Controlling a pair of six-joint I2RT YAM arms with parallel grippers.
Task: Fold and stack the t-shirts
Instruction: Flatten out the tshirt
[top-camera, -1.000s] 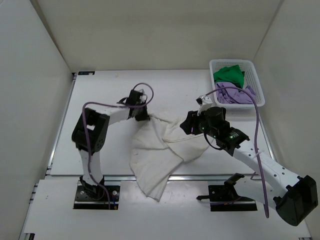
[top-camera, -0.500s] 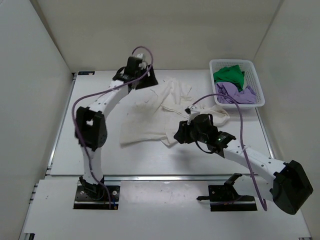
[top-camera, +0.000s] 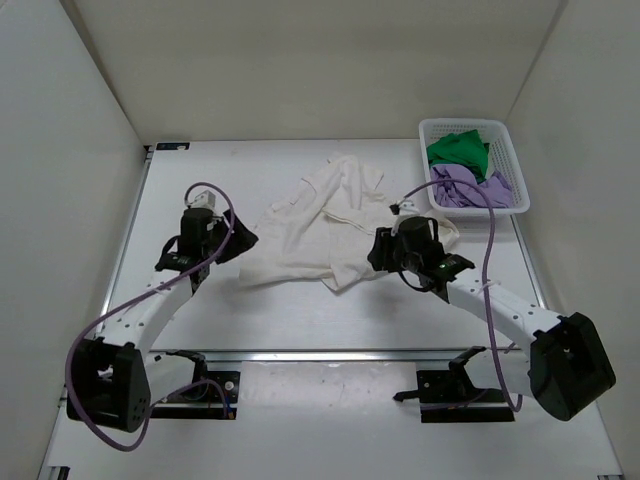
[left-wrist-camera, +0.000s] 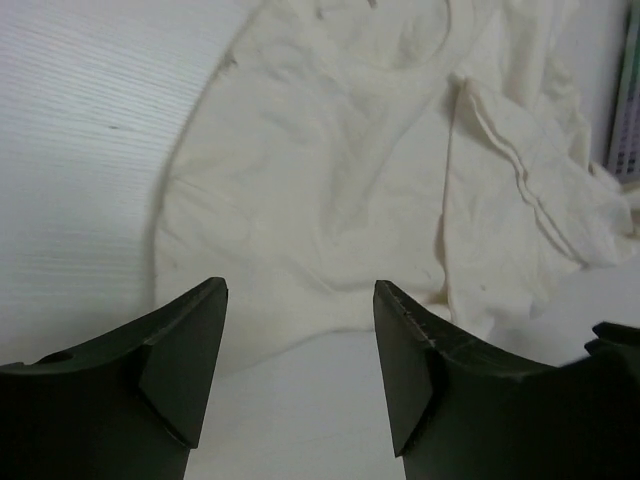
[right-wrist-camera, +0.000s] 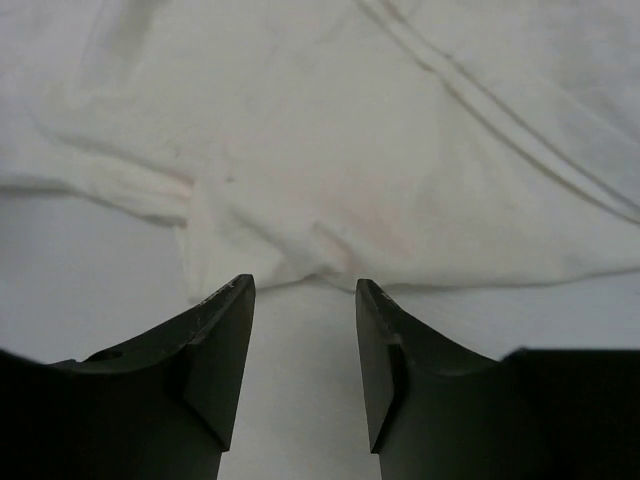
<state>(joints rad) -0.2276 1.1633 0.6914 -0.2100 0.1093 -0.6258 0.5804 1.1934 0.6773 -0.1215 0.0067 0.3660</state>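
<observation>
cream tee (top-camera: 320, 225) crumpled, partly spread on white table (top-camera: 200, 175), white walls (top-camera: 300, 70) around; left gripper (left-wrist-camera: 300, 290) and right gripper (right-wrist-camera: 305, 283) both gaping, empty

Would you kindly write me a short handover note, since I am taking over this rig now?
Left gripper: open, empty, at the left edge of the cream-white cloth t-shirt.
Right gripper: open, empty, at that shirt's near right edge.
The cream shirt lies rumpled on the white table, partly doubled over itself. The bright green t-shirt and lavender-purple t-shirt lie bunched in the white plastic lattice basket.
Done: nothing folded or stacked.
Left: smooth and fold the cream shirt, then fold and stack the other two.
</observation>
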